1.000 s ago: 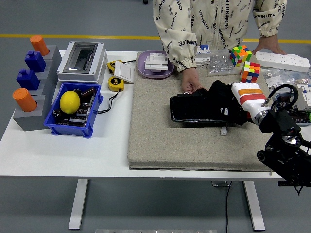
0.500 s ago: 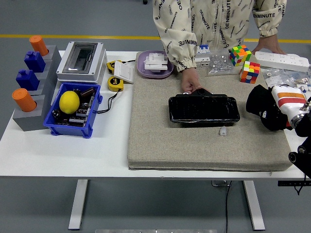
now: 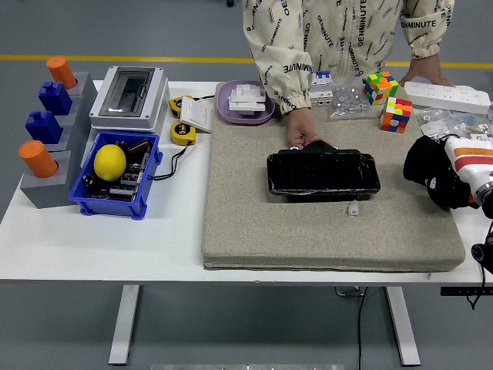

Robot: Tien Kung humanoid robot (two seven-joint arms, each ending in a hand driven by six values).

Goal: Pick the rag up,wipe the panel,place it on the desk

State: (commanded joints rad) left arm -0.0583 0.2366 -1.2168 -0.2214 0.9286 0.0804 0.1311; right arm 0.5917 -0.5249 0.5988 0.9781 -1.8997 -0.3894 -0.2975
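A glossy black panel lies flat in the middle of the beige mat. A person's hand holds its far left edge. My right hand, white with orange bands, is at the mat's right edge, shut on a black rag that bunches out to its left. The rag is clear of the panel, about a hand's width to its right. My left arm is out of sight.
A small white part lies on the mat just in front of the panel. Two colour cubes, a power strip and bagged parts sit at the back right. A blue bin with a lemon, a grey box and tape measures stand left.
My right hand has pulled the rag off the panel and drawn it right, to the mat's right edge. The panel now lies uncovered. The person's hand has stayed put.
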